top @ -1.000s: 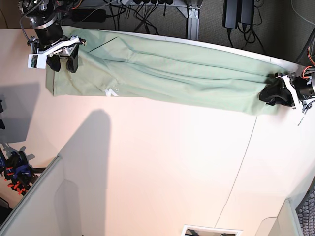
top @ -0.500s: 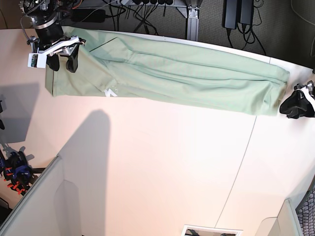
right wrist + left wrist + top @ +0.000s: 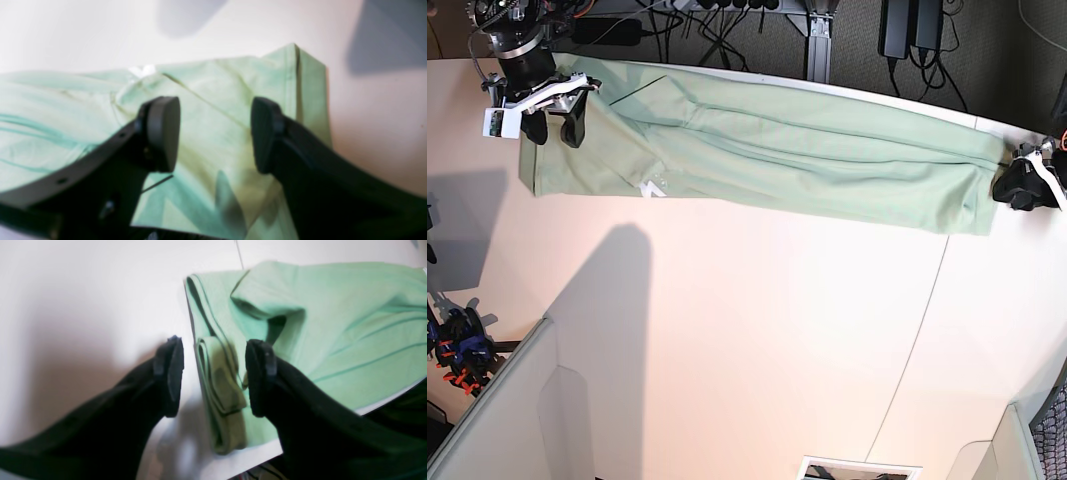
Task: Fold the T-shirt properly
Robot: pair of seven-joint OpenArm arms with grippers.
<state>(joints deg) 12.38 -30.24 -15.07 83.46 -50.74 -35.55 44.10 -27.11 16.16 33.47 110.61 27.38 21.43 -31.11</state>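
One T-shirt point(image 3: 767, 150), soft mint cloth folded into a long creased band, lies on the smooth white table point(image 3: 747, 340) between two black grippers. The left gripper point(image 3: 213, 376) gapes wide around a folded hem, gripping nothing. The right gripper point(image 3: 215, 133) hovers spread above the opposite end, empty.

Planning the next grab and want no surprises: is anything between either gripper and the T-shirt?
Nothing visible. The left gripper has its jaws open straddling the T-shirt's folded edge, and the right gripper hangs open directly over the cloth, with no other object between.
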